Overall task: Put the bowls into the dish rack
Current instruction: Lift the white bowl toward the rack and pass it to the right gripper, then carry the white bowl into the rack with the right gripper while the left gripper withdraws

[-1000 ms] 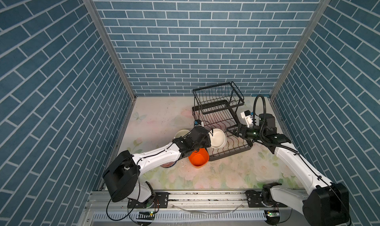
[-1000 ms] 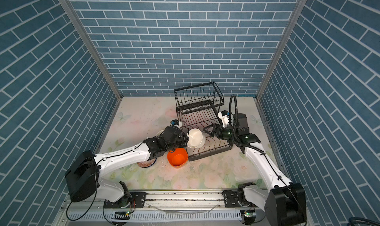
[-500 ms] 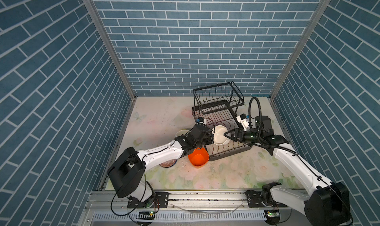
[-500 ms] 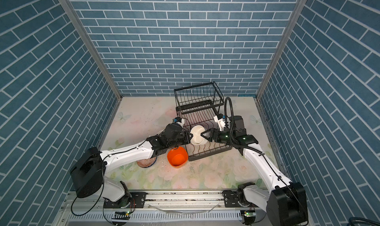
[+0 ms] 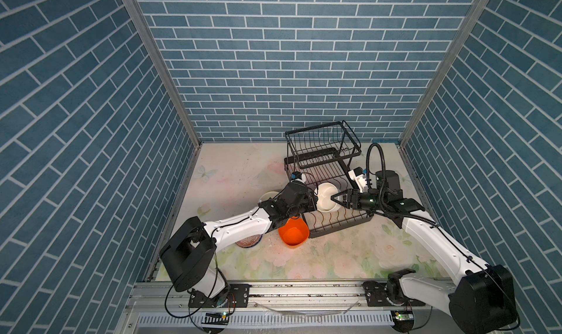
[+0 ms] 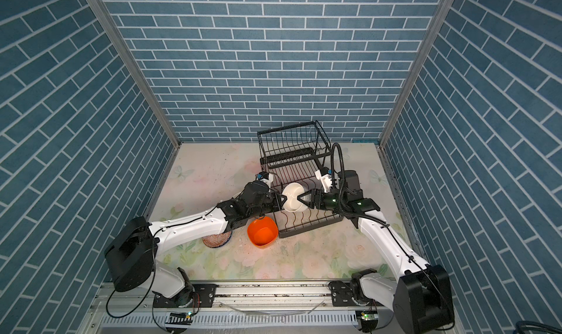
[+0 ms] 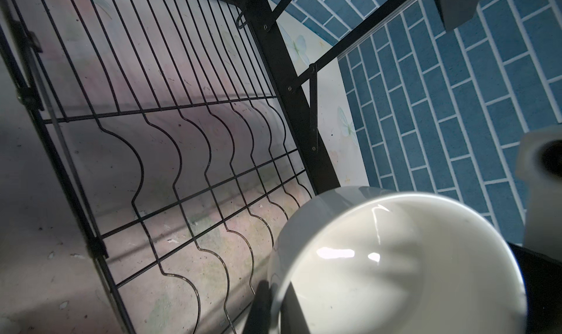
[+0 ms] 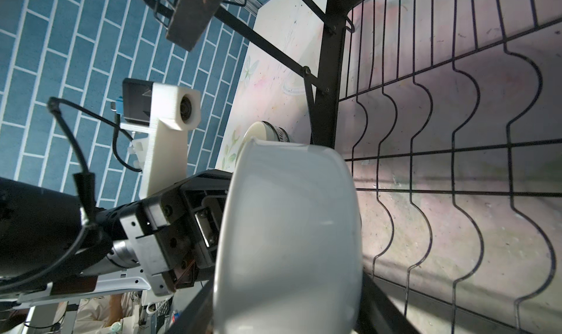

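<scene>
Left claw [image 6: 281,201] is clamped on the white bowl's [image 6: 292,201] rim, holding it mouth up, slightly tilted, over the dish rack [image 6: 307,217]. Right claw [image 6: 301,199], half-spread, faces it from three o'clock, bowl directly between both arms.

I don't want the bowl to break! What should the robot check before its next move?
1. Left gripper holding the white bowl: ok, it pinches the rim.
2. Bowl over the rack: ok, it is held mouth up, slightly tilted, above the lower tier.
3. Spot below free: ok, the wires there hold no other bowl.
4. Right gripper has the bowl: cannot tell; its tips are at the bowl's other side, but the grip is not shown.
5. Bowl resting on the wires: cannot tell.
6. All bowls loaded: not ok; the orange bowl sits on the table beside the rack.
</scene>
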